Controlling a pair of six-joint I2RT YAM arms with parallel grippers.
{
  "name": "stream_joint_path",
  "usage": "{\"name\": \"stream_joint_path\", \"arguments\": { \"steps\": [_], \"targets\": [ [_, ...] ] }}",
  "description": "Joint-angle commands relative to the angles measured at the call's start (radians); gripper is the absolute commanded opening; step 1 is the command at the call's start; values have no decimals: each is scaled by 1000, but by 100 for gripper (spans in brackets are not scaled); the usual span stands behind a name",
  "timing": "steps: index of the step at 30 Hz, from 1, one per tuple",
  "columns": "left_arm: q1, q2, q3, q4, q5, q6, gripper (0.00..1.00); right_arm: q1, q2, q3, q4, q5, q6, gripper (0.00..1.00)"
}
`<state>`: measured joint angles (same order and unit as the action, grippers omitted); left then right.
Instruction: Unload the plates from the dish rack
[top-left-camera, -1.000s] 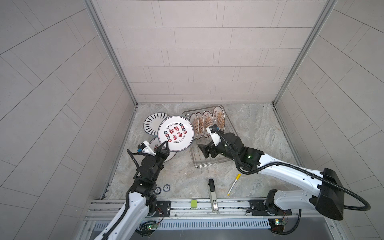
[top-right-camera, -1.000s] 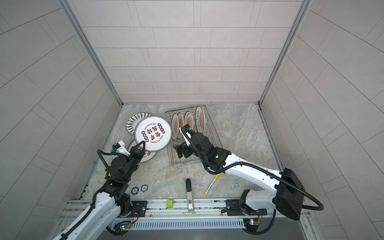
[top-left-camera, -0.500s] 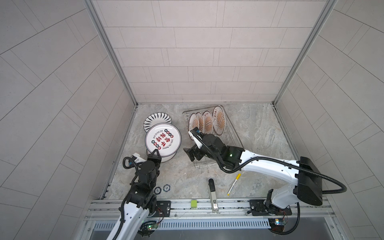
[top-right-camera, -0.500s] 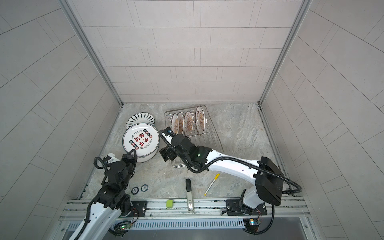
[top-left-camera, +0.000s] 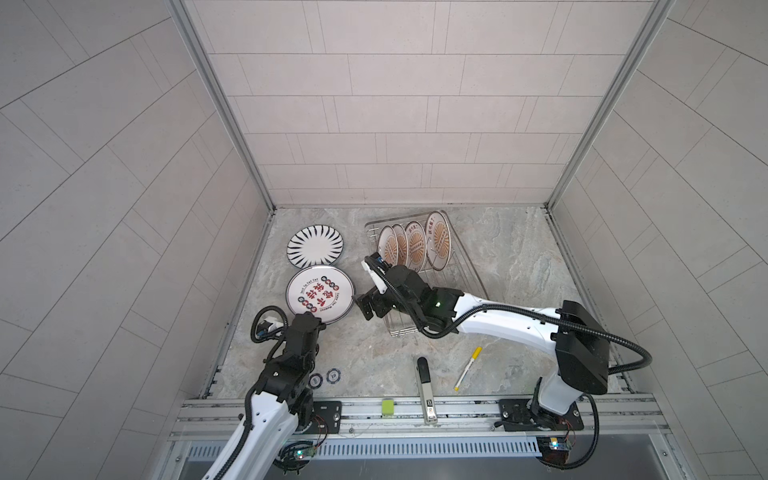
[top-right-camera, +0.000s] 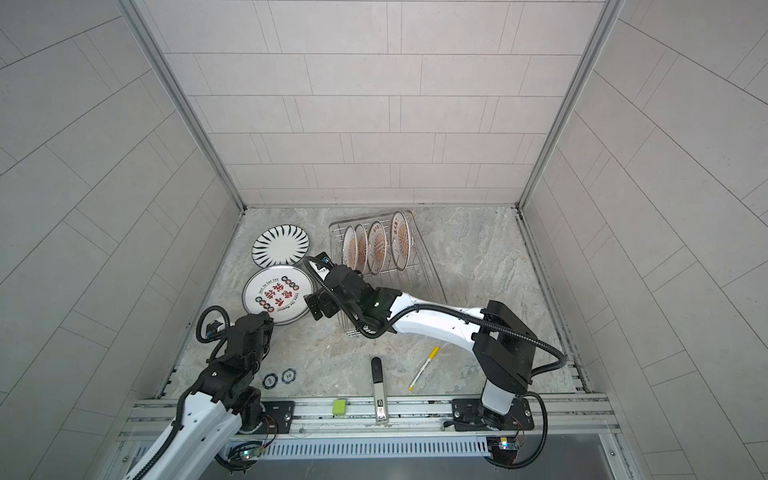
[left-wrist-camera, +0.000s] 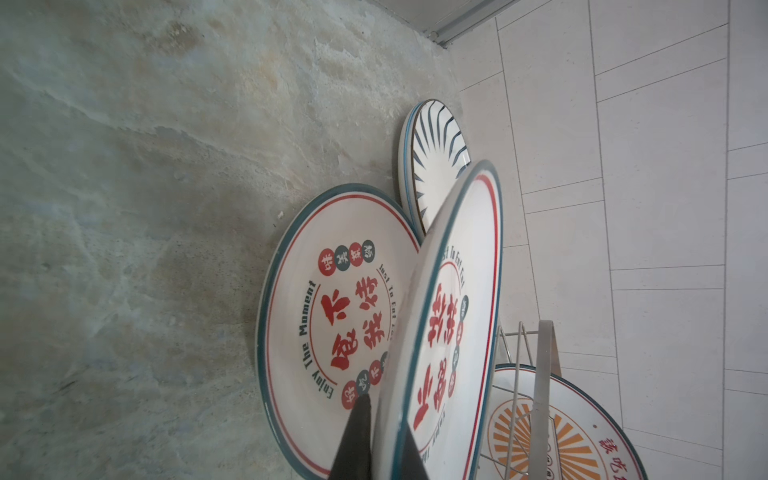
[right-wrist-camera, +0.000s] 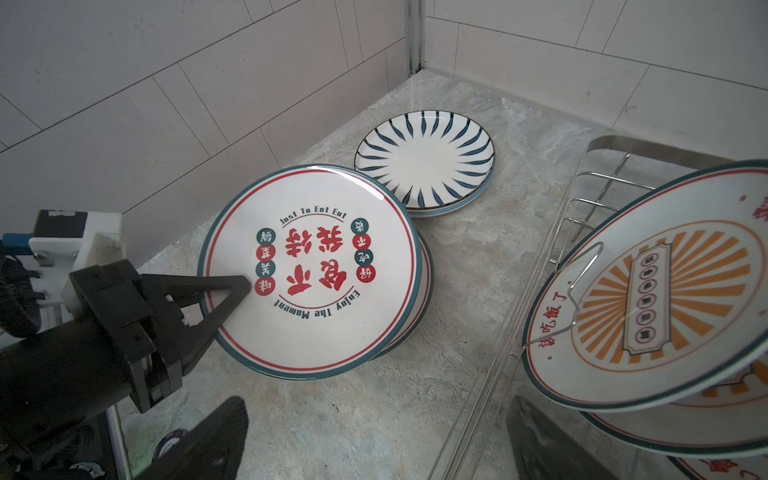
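The counter (top-left-camera: 519, 270) carries everything. The dish rack (top-left-camera: 471, 276) lies on it just beyond your right claw (top-left-camera: 364, 306), with its long axis running away from that claw toward the back wall.

Four plates (top-left-camera: 415, 245) stand on edge between the rack's prongs. They sit in a row across that axis, faces turned sideways, and the nearest one is close behind the right claw's wrist. That claw hangs wide open and empty, low over the counter between the rack and the unloaded plates.

Your left claw (left-wrist-camera: 384, 451) is clamped on the near rim of the held plate (top-left-camera: 320, 295), one finger on its printed face and the other beneath. The plate reaches straight out from the claw, tilted, with the gripped edge raised. A matching lower plate (left-wrist-camera: 332, 299) lies flat on the counter right under it. I cannot tell whether the far edge already touches that one.

Past both, farther from the left claw, the striped plate (top-left-camera: 316, 245) lies flat.

The coming move likely turns on that tilt. Bring the gripped edge down until the held plate sits square on the lower plate, then let go. For the next pick, the right arm is clearly the nearer one to the rack.
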<state>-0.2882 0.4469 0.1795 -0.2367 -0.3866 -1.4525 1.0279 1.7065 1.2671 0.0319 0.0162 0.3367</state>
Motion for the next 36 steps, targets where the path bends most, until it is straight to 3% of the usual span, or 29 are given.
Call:
{"name": "stream_joint_path", "arguments": {
  "steps": [1, 11, 21, 31, 36],
  "targets": [
    [7, 30, 58, 34, -45, -51, 0, 12, 32, 45, -20, -24, 10, 99],
    [25, 123, 69, 39, -42, -75, 0, 23, 145, 155, -98, -53, -5, 98],
    [68, 180, 44, 117, 41, -74, 0, 26, 146, 158, -118, -44, -14, 98],
    [86, 293, 51, 154, 46, -80, 0, 26, 157, 163, -137, -32, -19, 97],
    [90, 322, 45, 178, 48, -78, 7, 26, 157, 161, -142, -22, -21, 97]
  ]
}}
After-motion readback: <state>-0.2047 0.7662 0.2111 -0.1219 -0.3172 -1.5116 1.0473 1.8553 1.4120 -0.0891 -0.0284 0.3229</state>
